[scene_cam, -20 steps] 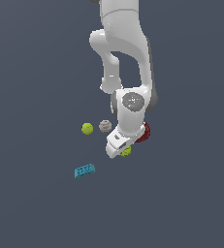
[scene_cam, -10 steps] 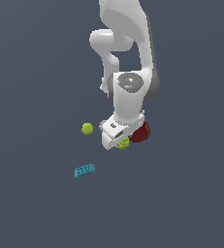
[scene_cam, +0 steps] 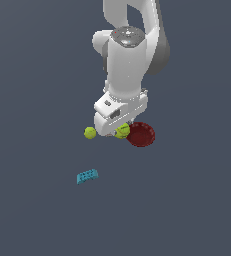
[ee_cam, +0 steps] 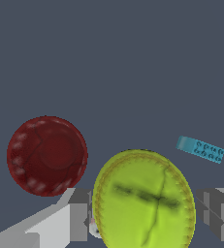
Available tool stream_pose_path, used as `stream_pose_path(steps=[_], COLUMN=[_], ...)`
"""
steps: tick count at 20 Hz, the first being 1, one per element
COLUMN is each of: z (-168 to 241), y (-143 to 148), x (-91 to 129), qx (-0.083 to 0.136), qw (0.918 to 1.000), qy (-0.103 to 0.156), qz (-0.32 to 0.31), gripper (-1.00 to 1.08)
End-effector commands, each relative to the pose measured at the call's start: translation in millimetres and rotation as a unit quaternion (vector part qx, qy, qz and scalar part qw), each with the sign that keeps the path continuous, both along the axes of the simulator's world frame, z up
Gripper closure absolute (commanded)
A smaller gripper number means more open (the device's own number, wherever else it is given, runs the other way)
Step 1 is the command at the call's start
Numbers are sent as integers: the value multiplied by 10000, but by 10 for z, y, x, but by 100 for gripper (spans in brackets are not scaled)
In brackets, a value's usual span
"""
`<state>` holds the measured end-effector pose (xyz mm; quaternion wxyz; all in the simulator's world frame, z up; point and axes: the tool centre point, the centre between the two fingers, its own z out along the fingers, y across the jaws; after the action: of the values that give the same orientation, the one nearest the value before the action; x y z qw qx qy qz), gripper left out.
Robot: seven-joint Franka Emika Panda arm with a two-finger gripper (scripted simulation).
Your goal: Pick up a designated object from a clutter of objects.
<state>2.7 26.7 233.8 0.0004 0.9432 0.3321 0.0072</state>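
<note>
Gripper is pinching the softball between its fingers, seemingly lifted above the red bowl.

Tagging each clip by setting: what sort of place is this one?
A bare simulated test scene, not a real room: flat featureless grey ground, a white arm rendered without surroundings, and scattered props such as a red bowl and teal block.

Simulator void, plain grey ground

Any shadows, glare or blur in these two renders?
Exterior view: flat even light, no cast shadows, arm hides part of the softball. Wrist view: ball's edge looks jagged between the hand's fingers; soft sheen on the red bowl.
</note>
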Motion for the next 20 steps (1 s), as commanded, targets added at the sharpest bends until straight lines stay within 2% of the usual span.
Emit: stream_pose_path(steps=[1, 11, 20], z=[269, 1188, 1619], y=[-62, -285, -392], x=[-28, -92, -97], qx=[2, -8, -18], qw=[10000, 10000, 10000], qy=[8, 46, 66], qz=[-2, -15, -24], gripper=[108, 108, 108])
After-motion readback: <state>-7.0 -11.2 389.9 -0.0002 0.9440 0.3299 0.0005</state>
